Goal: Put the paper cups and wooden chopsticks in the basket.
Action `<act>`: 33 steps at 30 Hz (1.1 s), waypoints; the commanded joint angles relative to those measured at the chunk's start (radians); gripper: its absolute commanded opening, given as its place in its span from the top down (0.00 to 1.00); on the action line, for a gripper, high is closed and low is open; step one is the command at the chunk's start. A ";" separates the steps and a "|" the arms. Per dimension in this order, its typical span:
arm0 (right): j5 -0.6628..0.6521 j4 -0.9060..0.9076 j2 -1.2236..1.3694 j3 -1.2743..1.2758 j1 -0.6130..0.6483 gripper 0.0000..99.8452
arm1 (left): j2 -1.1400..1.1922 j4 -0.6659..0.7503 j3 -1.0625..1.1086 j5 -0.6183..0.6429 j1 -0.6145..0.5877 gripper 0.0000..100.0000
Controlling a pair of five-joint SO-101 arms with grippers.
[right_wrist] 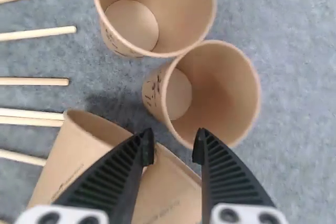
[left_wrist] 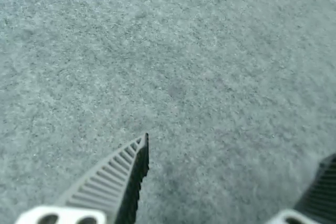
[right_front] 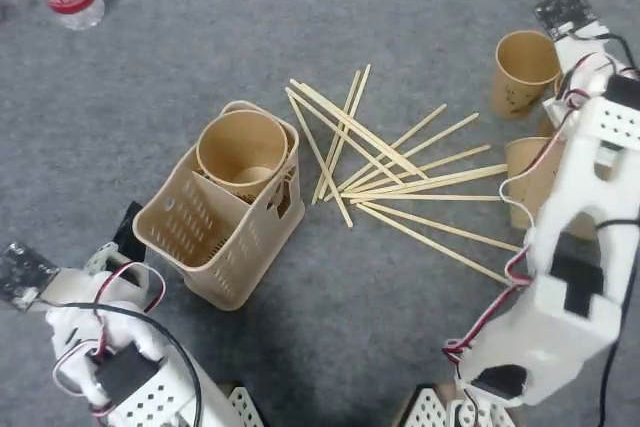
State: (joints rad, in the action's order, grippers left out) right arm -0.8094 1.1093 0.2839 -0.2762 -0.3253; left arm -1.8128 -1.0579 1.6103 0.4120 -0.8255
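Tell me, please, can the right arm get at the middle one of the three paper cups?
Probably yes: the right gripper hangs over the rim of the middle cup, jaws slightly parted, nothing between, though another cup sits close beside.

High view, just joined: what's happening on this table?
Two arms are clearing cups and chopsticks into a basket. At least one paper cup already sits in the basket. The chopsticks lie scattered on the grey mat beside it. The right end effector hovers with its fingers slightly apart over the middle cup of three loose cups, with no firm grip that I can see. The left end effector is open over bare mat, holding nothing.
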 commanded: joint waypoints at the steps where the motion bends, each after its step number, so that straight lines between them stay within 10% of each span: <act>1: 0.015 -0.021 0.071 -0.114 0.013 0.87 | -0.009 0.029 -0.007 -0.011 0.006 0.56; 17: 0.015 -0.019 0.202 -0.222 0.002 0.99 | -0.009 0.029 -0.007 -0.014 0.009 0.56; 33: 0.043 0.297 -0.223 -0.485 0.025 0.99 | -0.009 0.029 -0.007 -0.015 0.011 0.56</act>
State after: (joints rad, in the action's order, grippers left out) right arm -0.7772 1.3441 0.2056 -0.6736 -0.3483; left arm -1.8128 -1.0579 1.6103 0.4104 -0.8193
